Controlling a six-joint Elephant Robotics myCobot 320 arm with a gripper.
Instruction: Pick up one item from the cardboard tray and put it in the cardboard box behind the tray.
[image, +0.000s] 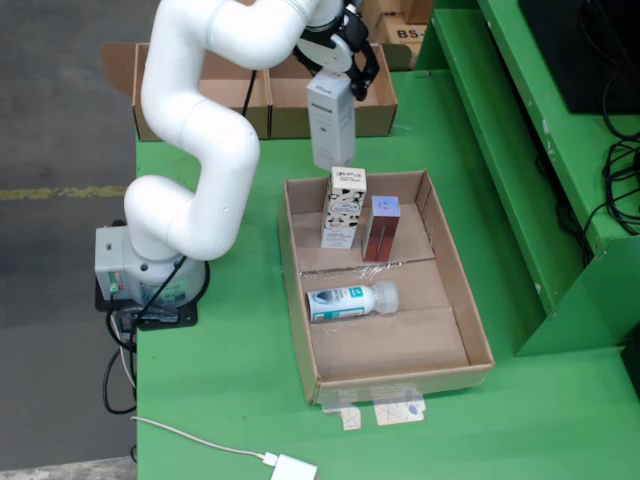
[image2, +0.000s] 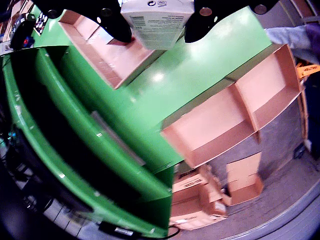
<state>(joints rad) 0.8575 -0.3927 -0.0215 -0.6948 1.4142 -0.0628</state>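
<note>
The fingers (image: 340, 72) grip a white carton (image: 331, 122) lifted off the tray (image: 455, 300); dropping it into the box (image: 375, 112) at the counter's (image: 230, 360) far edge remains.

In the fixed view, the tray (image: 455, 300) is sitting on the bench (image: 230, 350), holding two cartons (image: 343, 207) standing at its back and a bottle (image: 350, 300) lying nearer the front. The box (image: 375, 110) is sitting behind it, and the pincer (image: 340, 60) is hanging a carton (image: 330, 122) between them.

The top of the gripper (image: 338, 62) is cut off by the top edge in the fixed view. The white carton (image2: 157, 21) is cut off at the top in the gripper view. The cardboard box (image: 300, 105) is partly hidden behind the arm (image: 195, 140). The bottle (image: 350, 300) label is too small to read.
</note>
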